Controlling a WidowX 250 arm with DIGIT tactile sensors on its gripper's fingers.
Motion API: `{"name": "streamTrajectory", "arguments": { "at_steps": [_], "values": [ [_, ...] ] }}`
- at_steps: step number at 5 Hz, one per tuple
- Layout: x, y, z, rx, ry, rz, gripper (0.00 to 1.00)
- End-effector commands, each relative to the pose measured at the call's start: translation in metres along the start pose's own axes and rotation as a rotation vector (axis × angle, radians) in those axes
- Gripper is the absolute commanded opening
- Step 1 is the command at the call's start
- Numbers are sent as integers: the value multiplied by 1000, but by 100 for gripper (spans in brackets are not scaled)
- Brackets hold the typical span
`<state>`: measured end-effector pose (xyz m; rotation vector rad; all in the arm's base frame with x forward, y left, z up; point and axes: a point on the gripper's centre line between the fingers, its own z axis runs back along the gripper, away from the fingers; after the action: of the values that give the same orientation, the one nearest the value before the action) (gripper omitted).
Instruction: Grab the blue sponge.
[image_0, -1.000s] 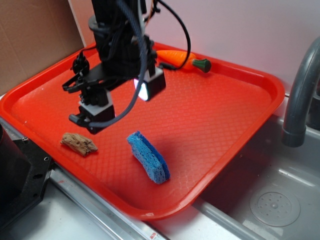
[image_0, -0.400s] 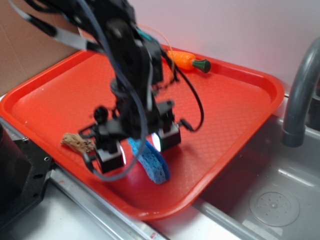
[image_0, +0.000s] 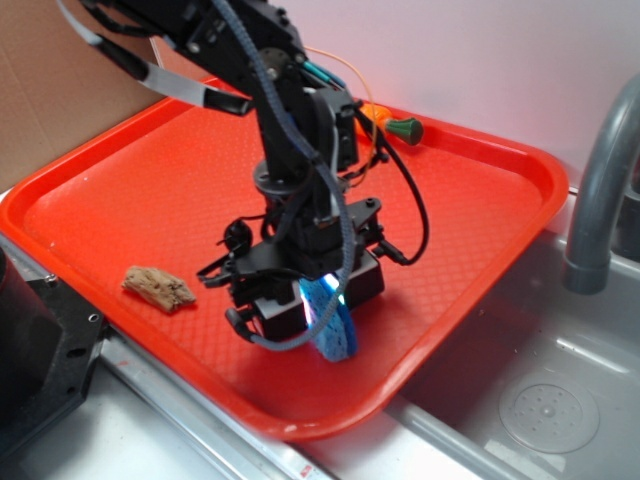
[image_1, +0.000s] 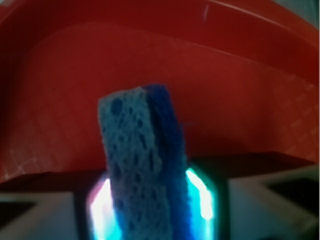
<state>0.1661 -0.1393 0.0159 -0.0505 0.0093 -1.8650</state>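
Observation:
The blue sponge stands on its long edge on the red tray, near the tray's front rim. My gripper has come down over it, one lit pad on each side. In the wrist view the blue sponge fills the gap of my gripper: the paler porous face is on the left, the darker blue layer on the right. Both glowing pads sit against its sides. The sponge's far end sticks out past the fingers, and it still rests on the tray.
A brown rough chunk lies left of the gripper on the tray. A toy carrot lies at the tray's back edge, partly behind the arm. A grey faucet and a sink basin are on the right, and cardboard stands at the back left.
The arm dropped over the sponge. The fingers, wide apart before, have drawn in against the sponge's two sides.

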Motion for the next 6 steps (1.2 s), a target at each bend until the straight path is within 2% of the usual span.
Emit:
{"name": "streamTrajectory", "arguments": {
  "at_steps": [1,2,3,4,5,6],
  "values": [
    [-40,-23,57,59,16,251,0],
    [-80,-33,107,99,8,500,0],
    [-108,-51,146,210,-36,744,0],
    [-132,-71,165,302,-4,989,0],
    [-148,-70,169,266,-34,1247,0],
    [-138,-55,166,209,9,1498,0]
  ]
}}
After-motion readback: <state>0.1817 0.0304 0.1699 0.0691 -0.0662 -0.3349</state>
